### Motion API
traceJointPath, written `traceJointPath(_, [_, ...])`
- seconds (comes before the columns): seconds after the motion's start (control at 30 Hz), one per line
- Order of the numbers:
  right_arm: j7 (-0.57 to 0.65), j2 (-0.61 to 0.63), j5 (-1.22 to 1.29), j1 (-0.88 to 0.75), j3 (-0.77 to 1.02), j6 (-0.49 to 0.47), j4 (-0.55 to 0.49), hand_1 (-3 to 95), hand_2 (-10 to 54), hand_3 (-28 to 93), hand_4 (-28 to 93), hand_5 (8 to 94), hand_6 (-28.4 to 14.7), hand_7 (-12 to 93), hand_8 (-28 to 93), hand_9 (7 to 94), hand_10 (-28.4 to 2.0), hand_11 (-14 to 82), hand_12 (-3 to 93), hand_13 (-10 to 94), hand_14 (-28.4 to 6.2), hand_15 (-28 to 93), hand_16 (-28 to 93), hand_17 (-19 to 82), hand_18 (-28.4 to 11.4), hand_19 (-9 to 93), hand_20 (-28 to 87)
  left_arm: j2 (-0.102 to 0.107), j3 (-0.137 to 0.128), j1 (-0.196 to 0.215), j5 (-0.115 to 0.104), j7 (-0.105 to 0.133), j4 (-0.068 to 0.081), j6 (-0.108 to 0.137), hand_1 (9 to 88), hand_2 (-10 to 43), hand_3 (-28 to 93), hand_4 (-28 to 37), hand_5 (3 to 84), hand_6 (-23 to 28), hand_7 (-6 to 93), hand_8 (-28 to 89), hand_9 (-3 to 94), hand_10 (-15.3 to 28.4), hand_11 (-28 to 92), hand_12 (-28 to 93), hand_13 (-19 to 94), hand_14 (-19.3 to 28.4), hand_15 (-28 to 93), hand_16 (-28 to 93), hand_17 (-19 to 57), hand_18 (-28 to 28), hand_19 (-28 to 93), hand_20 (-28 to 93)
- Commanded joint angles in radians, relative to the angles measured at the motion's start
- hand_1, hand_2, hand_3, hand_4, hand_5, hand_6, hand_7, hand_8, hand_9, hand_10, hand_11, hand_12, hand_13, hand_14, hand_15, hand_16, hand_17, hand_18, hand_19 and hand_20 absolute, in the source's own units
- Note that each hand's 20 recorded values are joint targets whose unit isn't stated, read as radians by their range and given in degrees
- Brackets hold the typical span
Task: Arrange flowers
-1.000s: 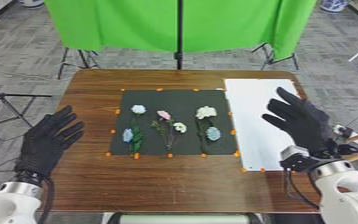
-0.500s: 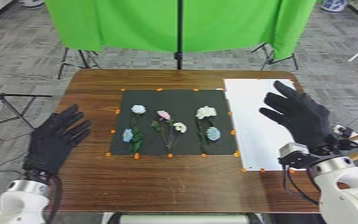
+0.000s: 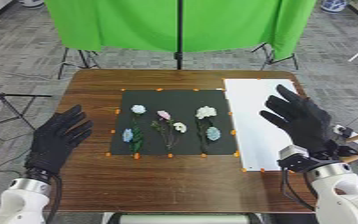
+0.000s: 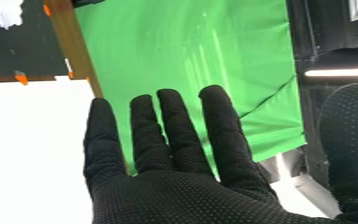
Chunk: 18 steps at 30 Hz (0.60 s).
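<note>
Flanking 6 flowers (image 3: 206,111) on dark mat (image 3: 170,97) with open, empty left robot hand (image 3: 56,139) and open, empty right robot hand (image 3: 305,125).

My left hand (image 3: 55,145) hangs over the left side of the brown tabletop (image 3: 158,187), its fingers extended; my right hand (image 3: 302,124) is by the white sheet (image 3: 249,102), fingers straight too. Between my hands, a dark mat (image 3: 171,96) carries flowers in three groups: a pale blue bloom (image 3: 138,108) and a blue bloom (image 3: 127,135) on the left, a pink bloom (image 3: 164,115) and a cream bloom (image 3: 180,128) in the middle, a white bloom (image 3: 206,111) and a light-blue bloom (image 3: 214,133) nearest the sheet. Beyond the tabletop hangs a green cloth (image 3: 113,25).
</note>
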Motion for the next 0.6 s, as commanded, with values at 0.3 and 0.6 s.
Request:
traceJointPath(0.3, [0.029,-0.021,-0.011,-0.021,0.018,-0.045,0.003,11.1,-0.8,84,-28,36.0,-4.8,11,-10,34.0,-12.6,8.2,21.4,23,-11.0,6,37,-4,-20.4,38,18,0.002,-0.004,0.011,-0.003,-0.027,-0.004,0.015,23.9,3.2,73,-28.3,33.3,5.9,21.8,-11,24.9,13.3,27,15,19,17.2,42,-5,-8.2,23.7,58,0])
traceJointPath(0.6, [0.028,-0.019,0.008,0.008,-0.006,-0.02,0.014,11.1,-0.5,84,-27,36.7,-4.6,12,-10,35.7,-12.8,9.6,21.4,24,-11.2,7,37,-4,-20.9,39,18,0.004,-0.023,0.012,0.007,-0.032,-0.005,-0.017,24.0,3.2,73,-28.3,33.8,6.1,21.8,-11,25.8,13.5,27,14,20,17.5,43,-5,-8.1,23.6,58,0])
